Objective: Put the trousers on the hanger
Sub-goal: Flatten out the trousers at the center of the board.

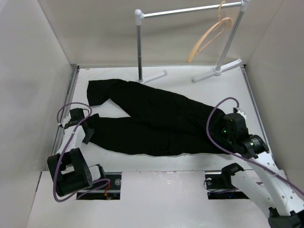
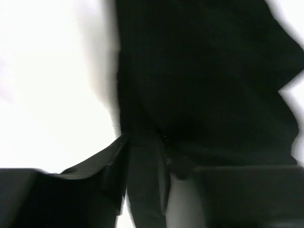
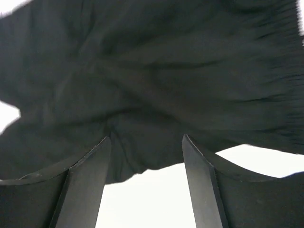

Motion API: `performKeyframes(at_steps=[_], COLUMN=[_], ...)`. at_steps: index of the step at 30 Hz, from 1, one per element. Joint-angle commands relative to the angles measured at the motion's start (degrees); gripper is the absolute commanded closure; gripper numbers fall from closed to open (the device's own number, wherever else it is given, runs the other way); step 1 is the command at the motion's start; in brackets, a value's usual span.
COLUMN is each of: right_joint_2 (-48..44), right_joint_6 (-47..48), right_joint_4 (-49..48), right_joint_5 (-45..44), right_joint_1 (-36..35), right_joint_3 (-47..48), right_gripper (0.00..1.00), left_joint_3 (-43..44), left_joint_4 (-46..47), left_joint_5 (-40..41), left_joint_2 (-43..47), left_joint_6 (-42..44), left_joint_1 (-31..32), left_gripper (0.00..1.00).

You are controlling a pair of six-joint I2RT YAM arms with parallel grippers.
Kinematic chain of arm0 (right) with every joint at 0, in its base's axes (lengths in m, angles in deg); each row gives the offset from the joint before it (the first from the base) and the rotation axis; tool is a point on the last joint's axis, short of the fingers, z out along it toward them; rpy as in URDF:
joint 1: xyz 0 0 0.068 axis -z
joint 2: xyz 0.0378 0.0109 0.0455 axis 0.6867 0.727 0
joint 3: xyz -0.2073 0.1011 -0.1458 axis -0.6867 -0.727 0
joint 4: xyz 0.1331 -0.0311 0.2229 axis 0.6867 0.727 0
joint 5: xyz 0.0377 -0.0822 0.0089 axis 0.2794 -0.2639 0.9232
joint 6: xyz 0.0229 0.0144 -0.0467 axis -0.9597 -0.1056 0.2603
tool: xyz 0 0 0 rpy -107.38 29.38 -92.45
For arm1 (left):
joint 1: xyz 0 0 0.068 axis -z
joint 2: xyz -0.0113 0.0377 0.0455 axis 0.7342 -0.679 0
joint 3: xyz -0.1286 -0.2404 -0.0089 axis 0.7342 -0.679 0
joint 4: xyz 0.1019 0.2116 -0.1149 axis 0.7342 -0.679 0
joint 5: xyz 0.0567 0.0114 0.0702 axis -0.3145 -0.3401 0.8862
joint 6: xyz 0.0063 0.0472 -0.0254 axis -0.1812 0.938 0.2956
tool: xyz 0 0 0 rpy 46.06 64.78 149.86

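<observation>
Hardly begun: trousers (image 1: pixel 156 121) lie flat; hanger (image 1: pixel 209 35) hangs bare on the rail (image 1: pixel 190 9); right gripper (image 3: pixel 147 140) stands released; left gripper (image 1: pixel 87 134), cannot tell.

A white counter (image 1: pixel 190 164) is seen, boxed in by plain pale panels: a left wall (image 1: pixel 33 71), a back wall (image 1: pixel 104 33), a right wall (image 1: pixel 280 57). At the back, a white-and-silver garment rail (image 1: pixel 190 9) is stood on the counter, and everything is washed in soft, even light
</observation>
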Motion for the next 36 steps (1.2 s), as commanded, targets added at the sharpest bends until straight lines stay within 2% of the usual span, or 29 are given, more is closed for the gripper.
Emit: performKeyframes(at_steps=[1,5,9,11,15,21,27,28,30,31,33,36], right_joint_2=[2.11,4.13,6.07,7.56,12.04,14.25,13.28,13.11,12.49,12.14,11.70,11.61], right_joint_6=[-0.97,-2.47,-2.22,-1.43,-0.19,0.86,1.31,1.04,0.52,0.51,0.60,0.78], right_joint_4=[-6.05,-9.66,-11.59,-13.17,-16.25,-17.22,-17.92,-18.01,-18.01,-18.01,-18.01,-18.97], right_joint_5=[2.61,2.88,3.14,3.49,6.47,7.18,8.59,8.59,8.33,8.33,8.41,8.59], right_joint_1=[-5.17,-8.26,-8.52,-8.43,-9.05,-10.72,-11.86,-11.95,-11.95,-11.95,-11.43,-10.72], right_joint_3=[-2.61,-6.57,-8.33,-8.59,-7.72,-5.87,-6.83,-7.45,-8.50,-8.94,-9.38,-9.65], right_gripper=[0.34,0.33,0.29,0.28,0.27,0.27,0.28,0.28,0.30,0.32,0.34,0.35], left_joint_3=[-4.52,-9.62,-4.64,-2.26,-0.50,2.32,3.29,3.37,3.38,3.55,4.34,9.33], left_joint_4=[-0.85,-5.06,-13.93,-13.69,-5.18,3.44,10.03,11.18,12.59,12.59,12.68,9.88], left_joint_5=[2.38,0.11,-0.17,-0.26,-0.96,-2.98,-0.78,-1.13,-1.84,-2.45,-3.68,-3.25], left_joint_2=[1.94,8.34,17.22,18.03,13.66,-2.95,-9.12,-10.08,-11.32,-10.98,-7.65,0.25], left_joint_6=[-0.84,-2.07,-7.07,-7.53,-5.86,-4.28,-2.61,-1.91,-1.11,-1.46,-1.81,-2.25], left_joint_1=[-4.06,-11.61,-9.44,-8.65,-7.67,-10.40,-11.37,-11.45,-11.45,-11.45,-10.67,-7.07], left_gripper=[0.79,0.94,0.96,0.85,0.49,0.51,0.51,0.57,0.81,0.89,0.96,1.00])
